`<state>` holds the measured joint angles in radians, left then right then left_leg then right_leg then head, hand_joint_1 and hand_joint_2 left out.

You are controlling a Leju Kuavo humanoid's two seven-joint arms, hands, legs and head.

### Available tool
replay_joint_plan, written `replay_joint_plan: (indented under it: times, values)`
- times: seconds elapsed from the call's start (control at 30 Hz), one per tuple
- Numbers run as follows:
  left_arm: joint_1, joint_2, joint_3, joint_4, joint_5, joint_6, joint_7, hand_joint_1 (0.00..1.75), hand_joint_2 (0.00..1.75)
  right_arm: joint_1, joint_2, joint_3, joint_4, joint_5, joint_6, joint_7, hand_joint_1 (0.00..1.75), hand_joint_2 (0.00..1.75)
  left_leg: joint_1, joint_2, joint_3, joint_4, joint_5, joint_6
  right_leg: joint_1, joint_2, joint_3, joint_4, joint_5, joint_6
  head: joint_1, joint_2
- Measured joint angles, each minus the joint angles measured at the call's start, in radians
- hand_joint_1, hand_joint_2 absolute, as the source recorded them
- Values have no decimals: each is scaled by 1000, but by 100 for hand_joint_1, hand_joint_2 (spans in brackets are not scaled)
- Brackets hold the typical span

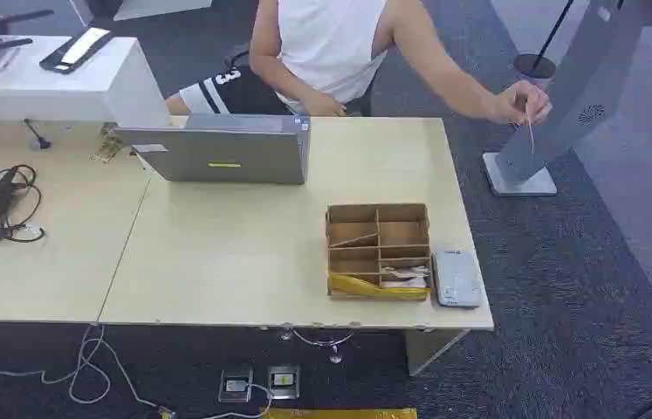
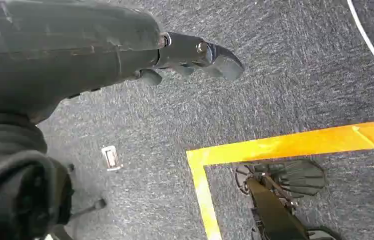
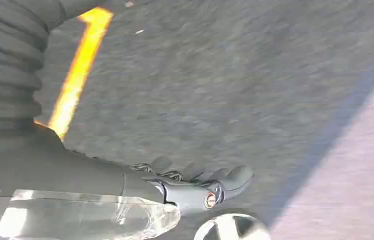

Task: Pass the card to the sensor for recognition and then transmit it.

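Both of my robot hands, left (image 2: 195, 55) and right (image 3: 200, 187), hang empty over carpet, fingers loosely extended; the card (image 1: 530, 133) is in a person's hand (image 1: 521, 101) beyond the surface's (image 1: 217, 262) far right corner.

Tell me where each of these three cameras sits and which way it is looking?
Head view: high on the robot, looking down at the table, divided box, grey sensor pad and a person's hand; hardly any of the robot's body.
Left wrist view: behind the hanging left hand, facing the carpet and orange tape.
Right wrist view: behind the right hand, facing the blurred carpet.
Both wrist views share the carpet and orange tape.
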<state>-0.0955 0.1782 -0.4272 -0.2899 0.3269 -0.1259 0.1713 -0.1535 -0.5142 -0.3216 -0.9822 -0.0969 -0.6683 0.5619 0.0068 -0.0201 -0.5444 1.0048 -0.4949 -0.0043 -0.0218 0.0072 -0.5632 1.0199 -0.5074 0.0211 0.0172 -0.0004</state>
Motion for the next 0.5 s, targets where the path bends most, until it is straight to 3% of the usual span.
replay_joint_plan:
  times: [0.3, 0.5]
  values:
    - [-18, 10, -15, 0, 4, 0, -6, 0, 0, -28, -100, 12, -292, 53, 0, 63, 0, 175, 0, -1, -1, 0, 1, 1, 0, -1, 0, 0, 0, 0, 0, 0]
    - [-21, 10, -30, 0, 4, 0, -9, 0, 0, -54, -137, 44, -411, 59, 0, 11, 0, 175, -1, -1, -3, 0, 0, 1, -1, -1, -1, 1, 0, 0, 0, 0]
